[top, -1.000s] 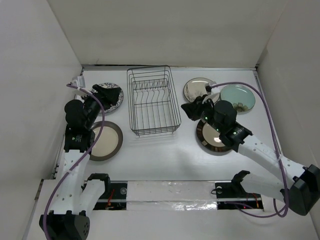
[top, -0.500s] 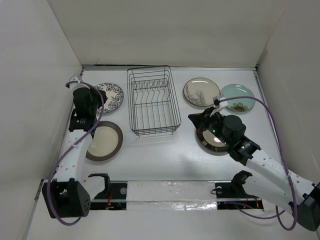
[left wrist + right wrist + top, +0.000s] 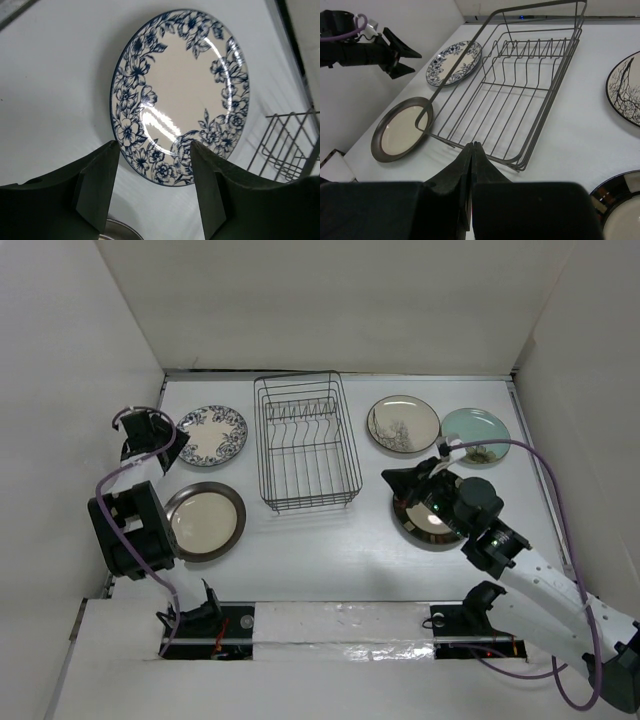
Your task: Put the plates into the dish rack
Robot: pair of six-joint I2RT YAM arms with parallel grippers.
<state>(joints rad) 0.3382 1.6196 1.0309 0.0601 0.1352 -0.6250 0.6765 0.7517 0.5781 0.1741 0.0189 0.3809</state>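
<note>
Black wire rectangular dish rack stood mid-table on the white table surface, long axis running away from the arm bases, its row of upright tines at the far end. All five plates lay flat on the table outside the rack. To its left were two: a round white plate with a dark blue floral border at the far side, and a beige plate with a brown rim nearer the bases, the two just apart. To its right were three: a cream plate with a dark branch motif, a pale green plate just beside it toward the right wall, and a dark-rimmed plate with a cream centre nearer the bases, partly covered by the right arm in the overhead view. Left gripper was held low at the table's left edge, its fingers about half open and empty, aimed at the floral plate — the wrist view framed the plate's near rim between the two fingertips, not touching it. Right gripper hung above the table between the rack and the dark-rimmed plate, fingers pressed together with nothing between them, pointing toward the rack's near right corner — clear of the wire.
</note>
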